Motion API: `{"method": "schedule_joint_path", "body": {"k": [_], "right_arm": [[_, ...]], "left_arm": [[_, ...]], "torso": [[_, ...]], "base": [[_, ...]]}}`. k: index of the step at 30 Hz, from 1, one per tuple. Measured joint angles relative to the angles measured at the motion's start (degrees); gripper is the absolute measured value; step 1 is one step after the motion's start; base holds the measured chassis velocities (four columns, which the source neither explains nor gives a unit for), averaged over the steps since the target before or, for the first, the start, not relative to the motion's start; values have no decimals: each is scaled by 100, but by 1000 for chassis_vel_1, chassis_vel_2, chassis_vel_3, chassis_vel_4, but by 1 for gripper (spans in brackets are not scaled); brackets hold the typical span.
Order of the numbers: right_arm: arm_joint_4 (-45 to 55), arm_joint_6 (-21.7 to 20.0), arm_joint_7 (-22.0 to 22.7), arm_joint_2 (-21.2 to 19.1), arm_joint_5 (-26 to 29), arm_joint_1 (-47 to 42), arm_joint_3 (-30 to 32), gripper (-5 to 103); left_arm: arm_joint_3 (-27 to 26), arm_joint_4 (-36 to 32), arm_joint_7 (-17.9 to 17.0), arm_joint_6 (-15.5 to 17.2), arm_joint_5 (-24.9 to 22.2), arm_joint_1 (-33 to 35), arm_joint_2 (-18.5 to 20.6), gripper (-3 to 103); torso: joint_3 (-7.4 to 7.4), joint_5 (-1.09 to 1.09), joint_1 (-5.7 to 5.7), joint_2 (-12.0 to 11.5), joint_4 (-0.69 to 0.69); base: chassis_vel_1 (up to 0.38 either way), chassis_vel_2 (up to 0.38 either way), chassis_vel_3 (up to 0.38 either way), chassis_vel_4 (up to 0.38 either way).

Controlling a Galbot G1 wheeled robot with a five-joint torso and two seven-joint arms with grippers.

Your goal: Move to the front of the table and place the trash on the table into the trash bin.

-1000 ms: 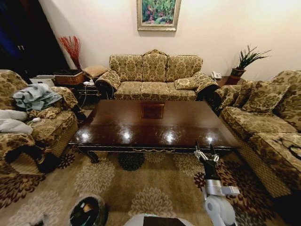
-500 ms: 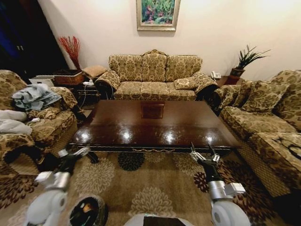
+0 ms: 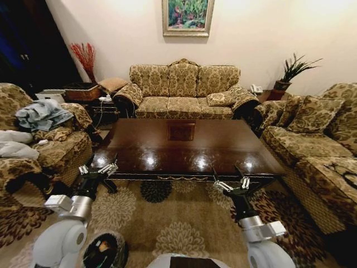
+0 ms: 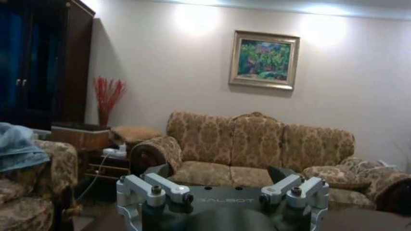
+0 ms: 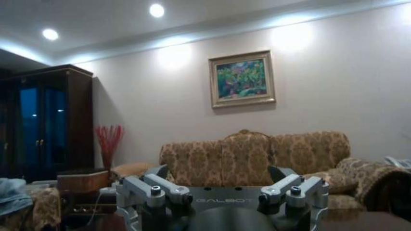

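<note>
Since the counter [image 3: 184, 146] carries none of the four pieces of trash, its dark glossy top showing just lamp reflections and the square inlay, both arms seem raised merely in readiness at its near edge. From the head camera, the left hand [image 3: 98, 169] sits at the counter's front left corner and the right hand [image 3: 231, 185] just short of its front right edge, each with fingers spread wide and holding nothing. Down by the robot's base, the trash bin [image 3: 104, 251] stands on the patterned carpet [image 3: 167, 223], some coloured litter visible inside, so the job looks essentially finished. Each wrist camera looks level across the room, giving the sofa [image 4: 257, 149], the framed painting [image 5: 243, 79] and, in the right one only, the ceiling lights, which the head camera cuts off.
</note>
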Motion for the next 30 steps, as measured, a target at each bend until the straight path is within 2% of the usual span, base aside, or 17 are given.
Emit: {"method": "schedule_joint_path", "body": {"k": [21, 30], "right_arm": [[16, -40, 53, 5, 32, -2, -5, 100], [11, -40, 56, 5, 36, -1, -5, 100]], "left_arm": [[-15, 6, -13, 16, 54, -5, -37, 100], [-17, 14, -13, 10, 53, -3, -34, 100]], "torso": [[0, 1, 1, -1, 1], [0, 1, 1, 0, 1]], "base": [[6, -4, -3, 4], [122, -139, -154, 155]]}}
